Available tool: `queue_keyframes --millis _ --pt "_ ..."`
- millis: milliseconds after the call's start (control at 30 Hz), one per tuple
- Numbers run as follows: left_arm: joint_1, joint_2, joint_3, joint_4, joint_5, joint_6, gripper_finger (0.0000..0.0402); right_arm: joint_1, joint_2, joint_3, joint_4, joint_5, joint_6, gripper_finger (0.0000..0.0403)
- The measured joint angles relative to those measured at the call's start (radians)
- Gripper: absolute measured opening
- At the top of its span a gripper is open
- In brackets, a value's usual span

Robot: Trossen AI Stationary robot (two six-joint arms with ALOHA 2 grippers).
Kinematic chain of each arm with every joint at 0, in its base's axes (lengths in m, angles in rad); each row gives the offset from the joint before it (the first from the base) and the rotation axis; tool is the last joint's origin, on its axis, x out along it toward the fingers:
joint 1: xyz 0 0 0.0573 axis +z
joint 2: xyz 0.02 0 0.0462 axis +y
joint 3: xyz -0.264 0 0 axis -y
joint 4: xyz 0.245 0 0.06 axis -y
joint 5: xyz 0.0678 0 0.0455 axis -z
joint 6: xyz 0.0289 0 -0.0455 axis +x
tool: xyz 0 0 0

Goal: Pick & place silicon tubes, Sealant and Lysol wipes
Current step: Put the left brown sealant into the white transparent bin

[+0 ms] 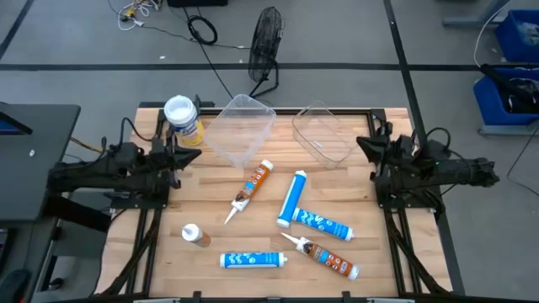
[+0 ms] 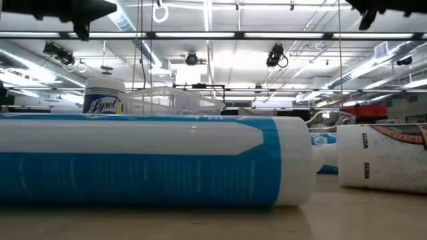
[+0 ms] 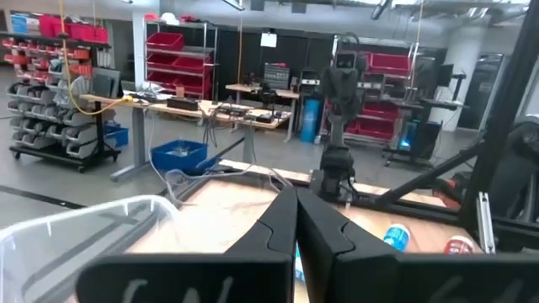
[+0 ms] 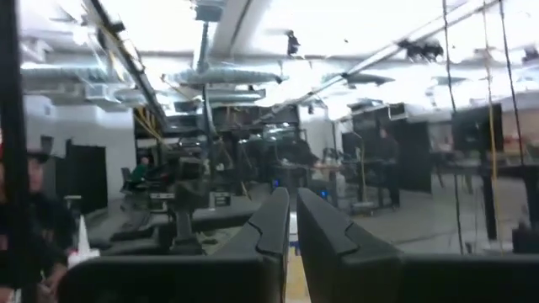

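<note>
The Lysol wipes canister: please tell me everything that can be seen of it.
The Lysol wipes are a stout yellow canister with a wide round white lid, looking like plastic. It stands upright on the wooden table at the far left corner, beside a clear plastic bin. The low view shows the blue Lysol name on a pale label. The lid looks closed. Nothing grips it; the left end effector is near it but apart.

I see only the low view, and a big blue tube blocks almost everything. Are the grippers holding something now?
Observer: No. In the high view the left gripper is shut and empty, at the table's left edge.
Operator: And the other one?
Observer: The right gripper is shut and empty too, at the right edge.
Operator: Is something already in the bins?
Observer: No. The left clear bin and the right clear bin both look empty.
</note>
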Motion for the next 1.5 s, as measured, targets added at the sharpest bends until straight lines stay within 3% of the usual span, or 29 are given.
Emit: queue_keyframes --millis 267,500,700,867,1067,1200,1333,1500 --pt "0.000 0.189 0.185 0.004 -0.080 0.000 0.0009 0.000 0.324 0.276 -0.081 0.074 0.121 0.0031" --pt "0.000 0.240 0.217 0.006 -0.118 -0.094 0.0009 -0.004 0.538 0.442 -0.128 0.068 0.217 0.0031" --pt "0.000 0.254 0.217 0.000 -0.117 -0.223 0.0009 -0.004 0.654 0.573 -0.274 0.010 0.237 0.0031" --pt "0.000 0.258 0.217 0.000 -0.069 -0.239 0.0009 -0.005 0.733 0.691 -0.474 -0.047 0.239 0.0033" --pt "0.000 0.258 0.217 0.002 -0.026 -0.220 0.0013 -0.005 0.793 0.772 -0.605 -0.067 0.243 0.0075" --pt "0.000 0.258 0.217 0.004 0.078 -0.159 0.0051 -0.005 0.804 0.774 -0.621 -0.067 0.280 0.0118" --pt "-0.001 0.258 0.217 0.042 0.152 -0.160 0.0119 -0.005 0.809 0.774 -0.642 -0.067 0.327 0.0155" --pt "0.000 0.255 0.218 0.112 0.165 -0.080 0.0195 -0.005 0.809 0.774 -0.652 -0.066 0.373 0.0186"
